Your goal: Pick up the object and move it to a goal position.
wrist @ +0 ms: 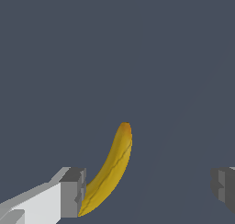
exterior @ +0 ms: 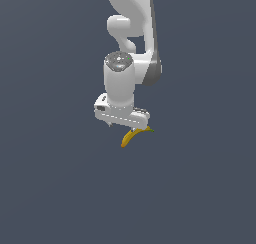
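Arm points straight down with the hand (exterior: 123,119) directly over the banana (exterior: 132,137); in the exterior view the fruit pokes out below the hand, toward that view's right. Wrist view: fingers (wrist: 73,193) spread wide, banana (wrist: 110,170) lying between them, just beside one finger and well apart from the other. Contact with that finger cannot be confirmed; nothing is gripped.

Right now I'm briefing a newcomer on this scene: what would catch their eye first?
The yellow banana stands out against the plain dark grey ground, lying just under the white pincer in the exterior view. In the wrist view the pincer is open, one finger right beside the banana and the other far off.
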`<state>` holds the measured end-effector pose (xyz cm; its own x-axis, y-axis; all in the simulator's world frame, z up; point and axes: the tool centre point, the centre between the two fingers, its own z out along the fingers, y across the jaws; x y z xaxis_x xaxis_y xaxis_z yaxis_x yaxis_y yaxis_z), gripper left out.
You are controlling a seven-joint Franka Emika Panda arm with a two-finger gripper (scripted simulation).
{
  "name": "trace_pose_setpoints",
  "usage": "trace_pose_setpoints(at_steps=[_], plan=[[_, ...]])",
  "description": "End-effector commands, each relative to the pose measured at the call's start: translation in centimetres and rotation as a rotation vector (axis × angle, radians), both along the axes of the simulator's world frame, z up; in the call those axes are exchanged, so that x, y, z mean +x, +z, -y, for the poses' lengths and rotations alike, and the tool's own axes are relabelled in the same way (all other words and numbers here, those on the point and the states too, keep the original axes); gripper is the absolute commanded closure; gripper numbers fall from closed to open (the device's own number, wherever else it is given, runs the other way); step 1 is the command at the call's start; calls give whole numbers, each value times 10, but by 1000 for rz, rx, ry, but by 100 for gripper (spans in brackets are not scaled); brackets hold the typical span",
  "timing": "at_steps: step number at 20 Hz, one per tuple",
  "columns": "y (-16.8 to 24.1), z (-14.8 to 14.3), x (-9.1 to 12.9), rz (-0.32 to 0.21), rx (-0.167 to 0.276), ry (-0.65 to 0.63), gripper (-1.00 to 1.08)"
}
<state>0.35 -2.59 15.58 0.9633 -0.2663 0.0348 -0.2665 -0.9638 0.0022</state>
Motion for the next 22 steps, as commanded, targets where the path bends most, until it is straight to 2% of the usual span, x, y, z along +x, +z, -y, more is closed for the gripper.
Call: trace_pose_setpoints(at_steps=[1, 22], plan=[[-7, -6, -3, -2, 5, -57, -92], [-66, -52, -35, -22, 25, -570, -92]])
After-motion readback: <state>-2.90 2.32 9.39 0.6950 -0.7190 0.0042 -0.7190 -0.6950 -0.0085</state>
